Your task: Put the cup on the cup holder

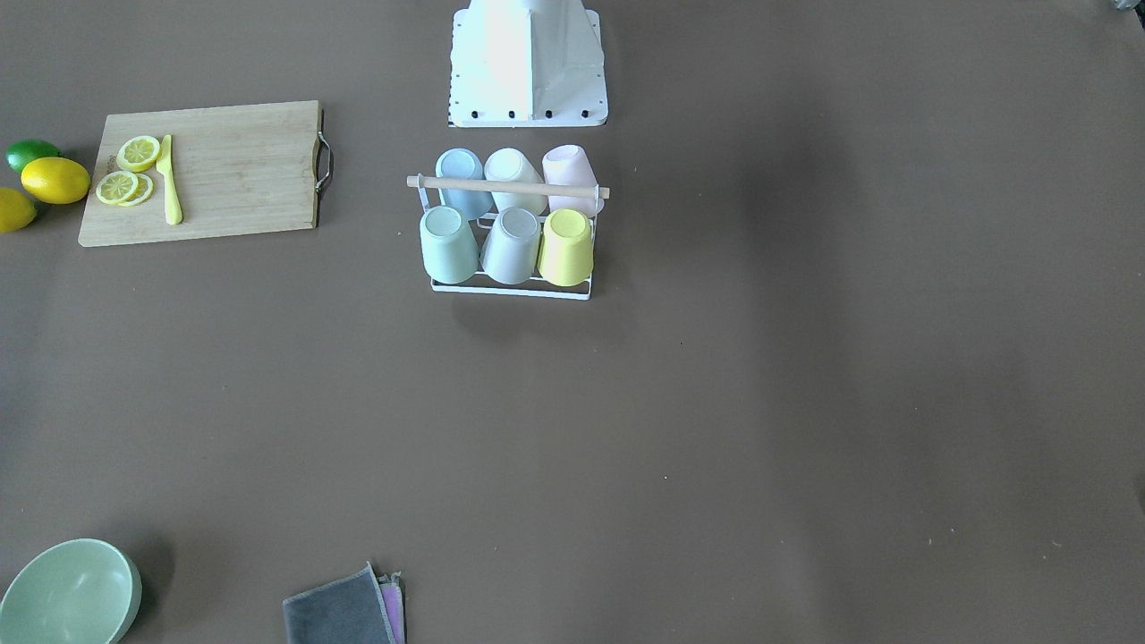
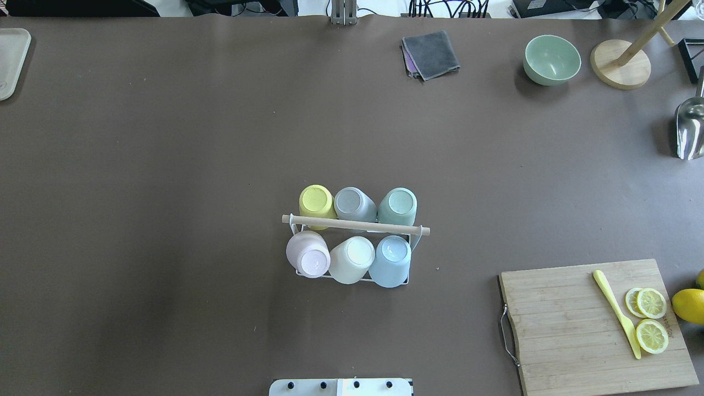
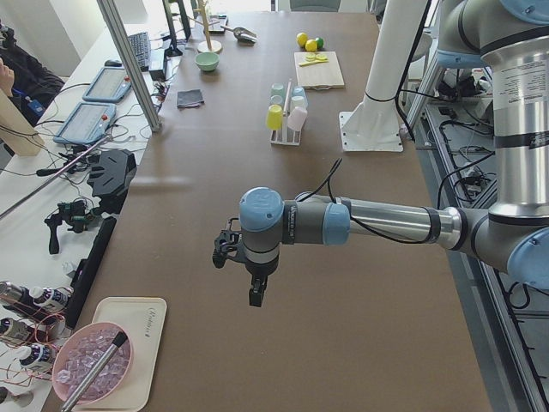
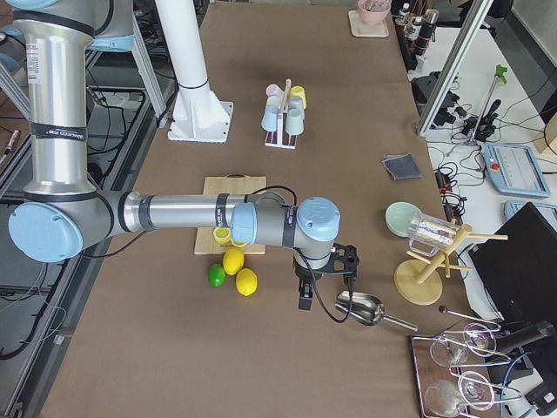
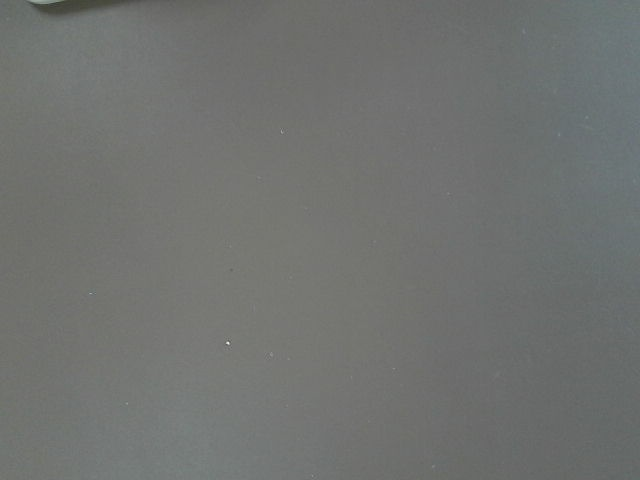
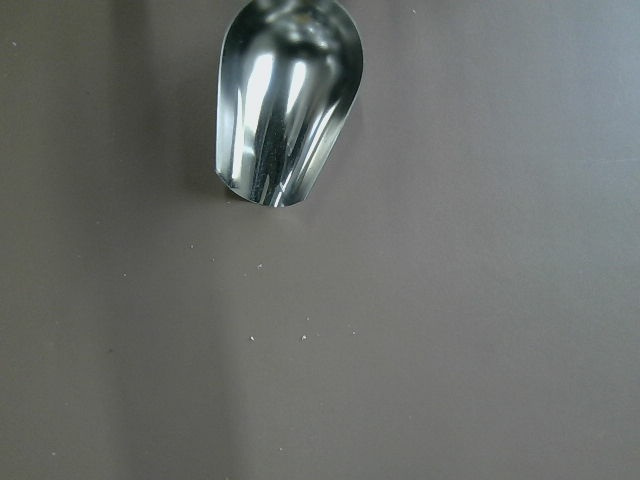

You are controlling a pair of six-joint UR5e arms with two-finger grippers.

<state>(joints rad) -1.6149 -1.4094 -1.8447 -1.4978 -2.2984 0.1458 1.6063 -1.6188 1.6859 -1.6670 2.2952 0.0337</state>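
Observation:
The cup holder [image 1: 501,186], a white wire rack with a wooden dowel handle, stands in the middle of the table near the robot base; it also shows in the overhead view [image 2: 357,225]. Several cups sit upside down on its prongs, among them a yellow cup [image 1: 566,246], a mint cup [image 1: 447,243] and a pink cup [image 1: 572,172]. My left gripper [image 3: 256,296] hangs over bare table far from the rack, at the table's left end. My right gripper [image 4: 305,298] hangs at the right end, beside a metal scoop [image 6: 285,100]. I cannot tell whether either gripper is open or shut.
A wooden cutting board [image 2: 572,330] with lemon slices [image 2: 650,302] and a yellow knife [image 2: 616,311] lies on the robot's right, whole lemons [image 1: 55,179] beside it. A green bowl [image 2: 551,59], grey cloth [image 2: 432,52], wooden stand [image 2: 620,69] and pale tray [image 2: 11,60] line the far edge.

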